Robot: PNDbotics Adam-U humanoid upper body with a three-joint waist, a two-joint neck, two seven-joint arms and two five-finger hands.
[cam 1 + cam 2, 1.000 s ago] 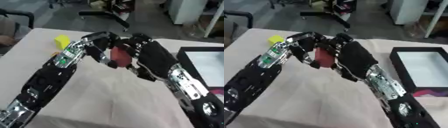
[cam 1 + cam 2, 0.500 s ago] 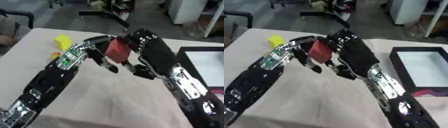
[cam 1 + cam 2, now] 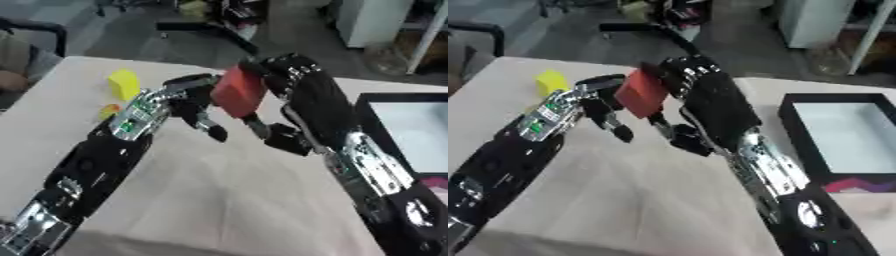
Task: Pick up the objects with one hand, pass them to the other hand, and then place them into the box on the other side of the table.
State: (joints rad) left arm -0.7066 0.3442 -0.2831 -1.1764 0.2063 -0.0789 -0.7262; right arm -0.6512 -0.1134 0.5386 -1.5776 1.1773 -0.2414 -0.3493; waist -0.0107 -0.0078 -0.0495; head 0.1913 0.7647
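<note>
I see the box (image 3: 798, 145) with nothing visible in it, so I judge no placement done. Right hand (image 3: 302, 95) is grasping the red block (image 3: 237, 91), well left of the box, above the table. Left hand (image 3: 194, 102), fingers relaxed, sits just beside the block. Yellow block (image 3: 124, 84) waits further left of the box.
</note>
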